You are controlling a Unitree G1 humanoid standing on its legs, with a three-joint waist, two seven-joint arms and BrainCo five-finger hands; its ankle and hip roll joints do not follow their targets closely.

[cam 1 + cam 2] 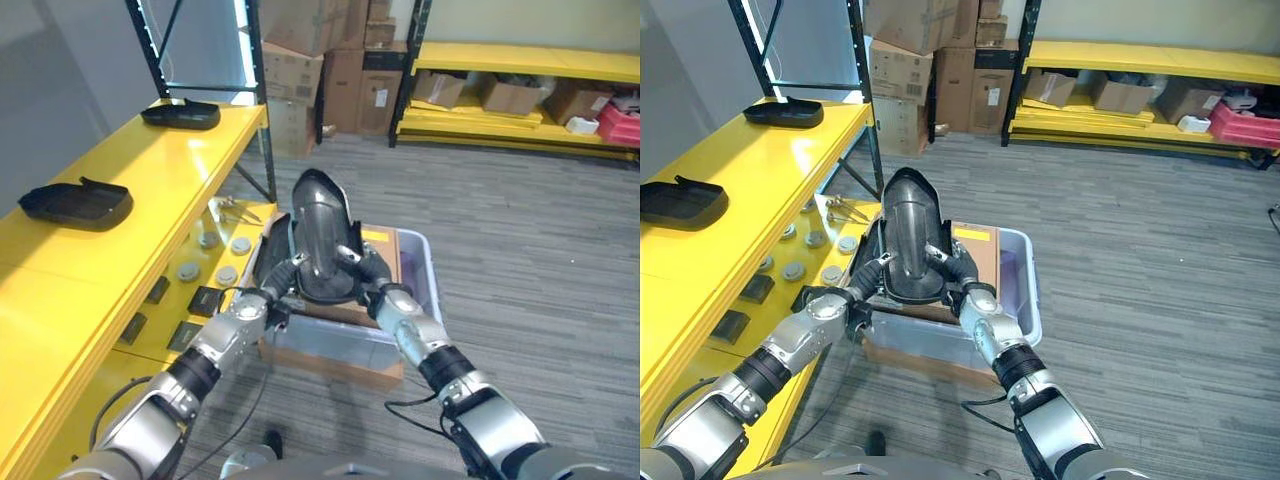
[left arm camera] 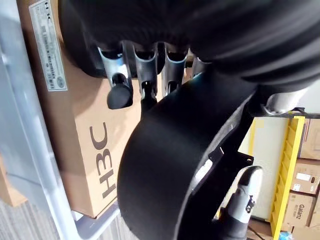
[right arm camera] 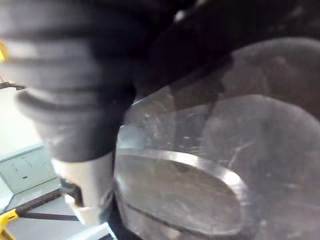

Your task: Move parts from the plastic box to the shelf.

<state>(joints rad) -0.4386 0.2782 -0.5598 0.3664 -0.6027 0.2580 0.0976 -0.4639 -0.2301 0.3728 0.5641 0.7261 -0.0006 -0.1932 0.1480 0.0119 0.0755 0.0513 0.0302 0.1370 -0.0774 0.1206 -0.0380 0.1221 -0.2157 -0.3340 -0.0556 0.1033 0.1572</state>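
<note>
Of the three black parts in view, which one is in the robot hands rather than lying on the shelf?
The tall glossy black part over the plastic box, clasped by the left robot hand and right robot hand. The other two parts lie flat on the yellow shelf.

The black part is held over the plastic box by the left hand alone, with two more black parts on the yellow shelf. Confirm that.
Not by the left hand alone: in the left eye view the right hand grips the black part from the other side. It is above the plastic box, and two more black parts lie on the yellow shelf.
</note>
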